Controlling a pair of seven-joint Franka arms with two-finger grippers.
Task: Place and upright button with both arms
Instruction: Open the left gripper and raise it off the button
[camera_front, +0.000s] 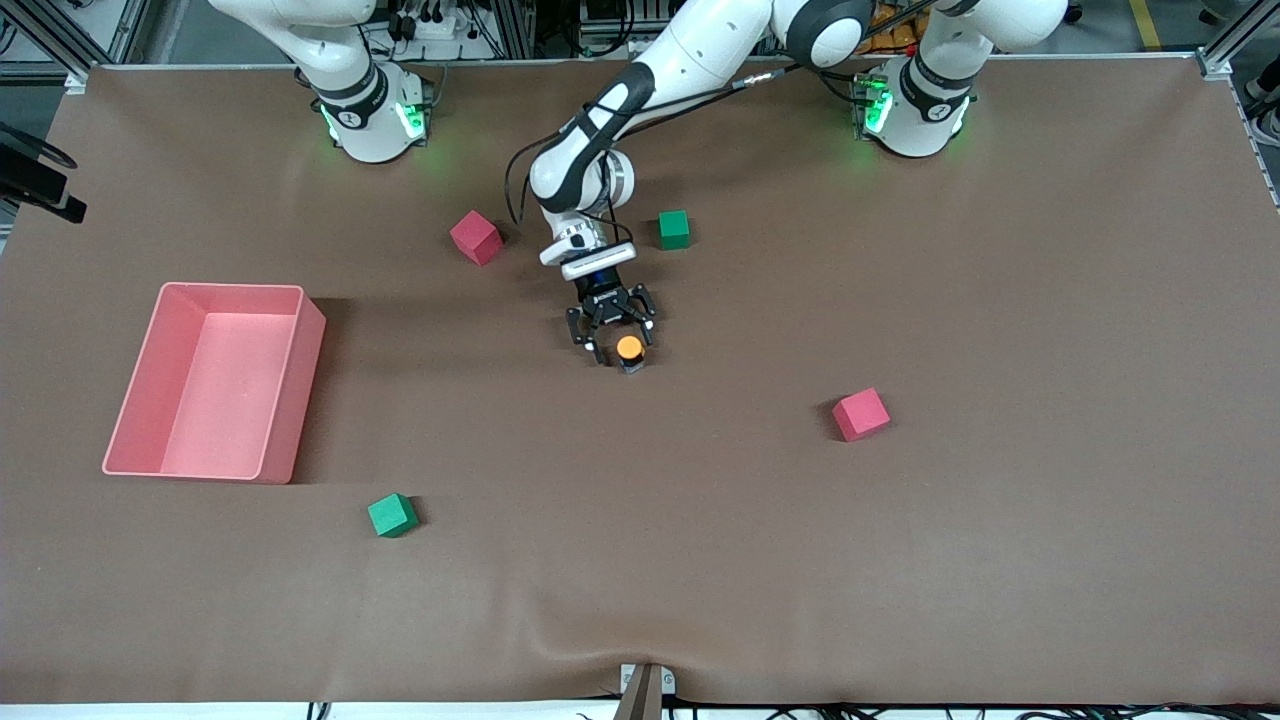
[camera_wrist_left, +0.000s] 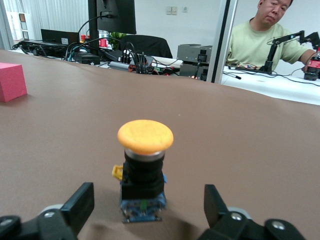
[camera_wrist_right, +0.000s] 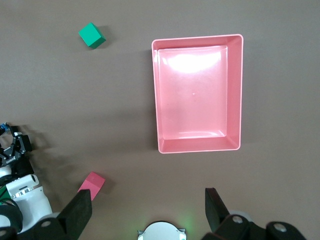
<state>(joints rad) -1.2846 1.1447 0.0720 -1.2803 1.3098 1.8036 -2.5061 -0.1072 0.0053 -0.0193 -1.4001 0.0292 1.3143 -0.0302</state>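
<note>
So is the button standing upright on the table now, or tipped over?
Upright. The button stands on its black body with the orange cap on top, facing up, between the open fingers of the left pincer, which do not touch it.

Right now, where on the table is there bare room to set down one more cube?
Bare cloth lies between the pink bin and the button, and nearer the camera than the green cube. Crowded: around the button, where the left end effector stands open.

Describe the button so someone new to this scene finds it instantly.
Start at the brown table and find the left gripper low over its middle, fingers open. The button stands upright on the table between those fingers. Unlike the red and green cubes around it, it has a round orange cap on a short black body.
</note>
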